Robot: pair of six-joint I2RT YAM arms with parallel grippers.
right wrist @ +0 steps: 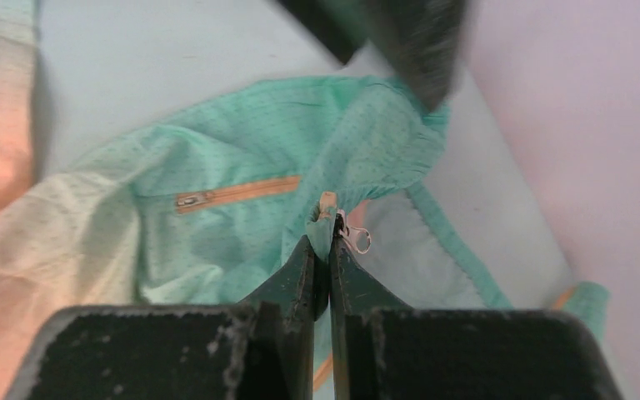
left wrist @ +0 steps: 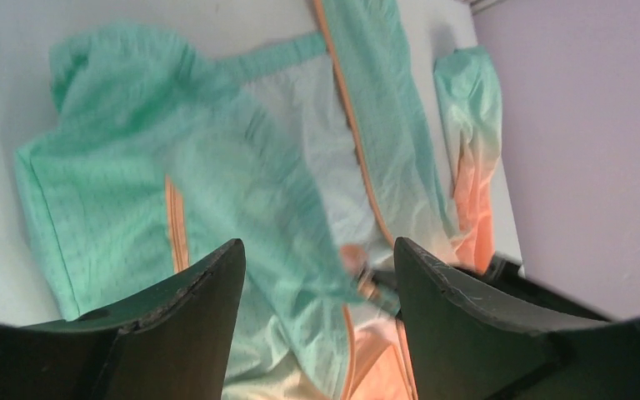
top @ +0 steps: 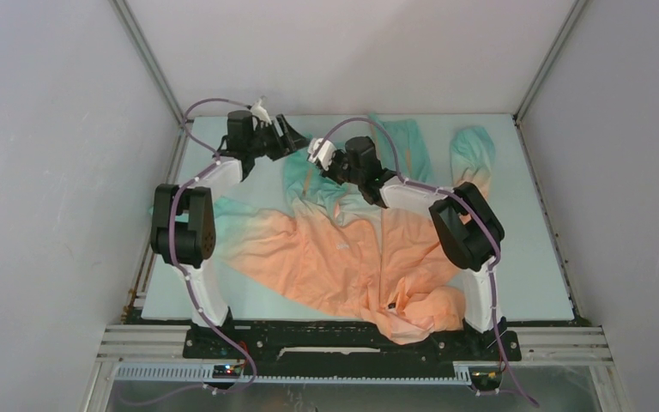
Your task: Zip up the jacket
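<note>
The jacket (top: 343, 257) lies spread on the table, its teal end far and its peach-orange end near. My right gripper (right wrist: 322, 242) is shut on a teal fold of the jacket's (right wrist: 242, 150) front edge, right beside the small metal zipper pull (right wrist: 357, 240) and the orange end of the front zipper. In the top view it (top: 317, 156) hangs over the teal part. My left gripper (left wrist: 317, 250) is open and empty, held above the teal cloth (left wrist: 133, 167) just left of the right gripper; in the top view it (top: 296, 137) is near the middle.
An orange pocket zip (right wrist: 233, 192) runs across the teal panel left of my right fingers. A sleeve (top: 472, 150) lies at the far right. The orange end bunches near the front edge (top: 420, 313). Grey walls close in the table (top: 549, 283) on three sides.
</note>
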